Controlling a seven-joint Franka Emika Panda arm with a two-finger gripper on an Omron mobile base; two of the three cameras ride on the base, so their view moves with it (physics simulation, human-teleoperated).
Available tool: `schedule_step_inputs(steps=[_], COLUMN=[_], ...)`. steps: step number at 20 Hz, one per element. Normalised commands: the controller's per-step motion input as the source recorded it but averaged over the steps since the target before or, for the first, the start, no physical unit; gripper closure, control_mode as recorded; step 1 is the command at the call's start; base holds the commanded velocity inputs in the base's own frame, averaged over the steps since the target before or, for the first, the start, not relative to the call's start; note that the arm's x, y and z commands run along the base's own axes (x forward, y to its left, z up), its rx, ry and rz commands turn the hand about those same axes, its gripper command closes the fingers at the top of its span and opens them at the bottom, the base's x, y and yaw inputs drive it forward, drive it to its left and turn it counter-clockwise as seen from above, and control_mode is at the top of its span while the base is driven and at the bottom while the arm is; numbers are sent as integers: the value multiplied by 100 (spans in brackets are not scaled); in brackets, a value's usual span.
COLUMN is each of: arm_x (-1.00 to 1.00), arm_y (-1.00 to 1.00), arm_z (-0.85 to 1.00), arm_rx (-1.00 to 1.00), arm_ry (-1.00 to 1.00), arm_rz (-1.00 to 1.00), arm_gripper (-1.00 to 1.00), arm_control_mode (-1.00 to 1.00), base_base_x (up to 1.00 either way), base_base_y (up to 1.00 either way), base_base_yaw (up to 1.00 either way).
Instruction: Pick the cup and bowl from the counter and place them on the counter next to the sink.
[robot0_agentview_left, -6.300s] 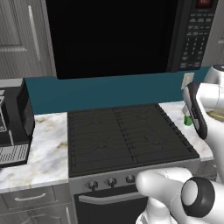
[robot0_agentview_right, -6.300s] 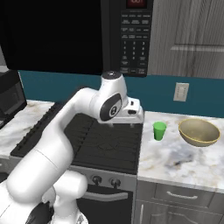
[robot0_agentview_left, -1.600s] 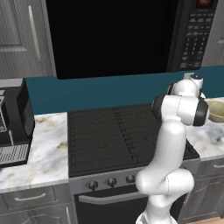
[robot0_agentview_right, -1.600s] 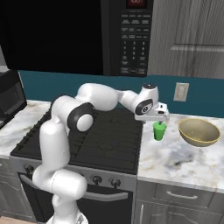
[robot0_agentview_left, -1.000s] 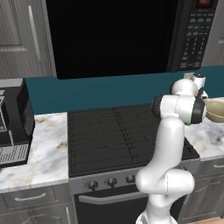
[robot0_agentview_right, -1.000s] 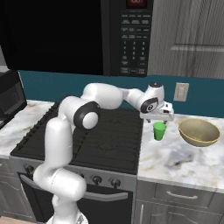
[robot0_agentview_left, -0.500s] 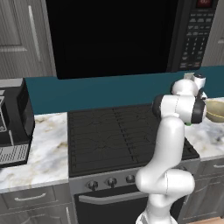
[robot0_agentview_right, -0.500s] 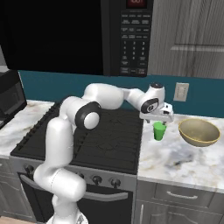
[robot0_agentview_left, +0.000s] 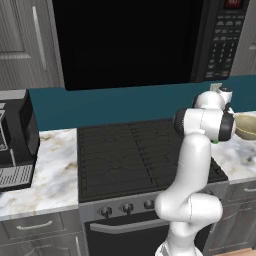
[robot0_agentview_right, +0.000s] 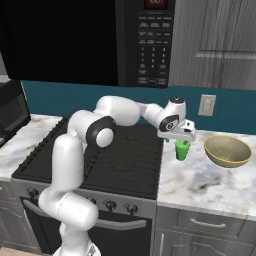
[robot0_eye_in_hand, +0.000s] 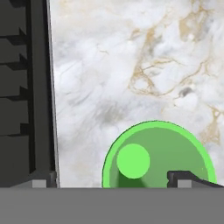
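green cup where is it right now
In the right base view the small bright green cup stands on the white marble counter, between the black stovetop and the tan-yellow bowl, directly under the open tool.

Home kitchen — stovetop (robot0_agentview_left: 135, 152), microwave (robot0_agentview_right: 150, 42), marble counter (robot0_agentview_right: 210, 185)

White Franka arm w/ dark joints (robot0_agentview_right: 102, 131) extended fwd and to its right, elbow bent. Two-finger gripper (robot0_agentview_right: 181, 140) pointing straight down, jaws fully spread, nothing held.
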Motion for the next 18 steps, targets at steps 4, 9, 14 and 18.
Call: schedule_step_inputs(steps=[4, 9, 14, 18], arm_x=[9, 5, 2, 0], arm_y=[0, 0, 0, 0], arm_z=[-9, -20, -23, -10], arm_rx=[0, 0, 0, 0], arm_ry=[0, 0, -2, -2], arm_rz=[0, 0, 0, 0], arm_gripper=[-100, -100, -100, -100], arm_control_mode=[-100, -100, -100, -100], base_base_x=[0, 0, 0, 0], base_base_y=[0, 0, 0, 0], base_base_yaw=[0, 0, 0, 0])
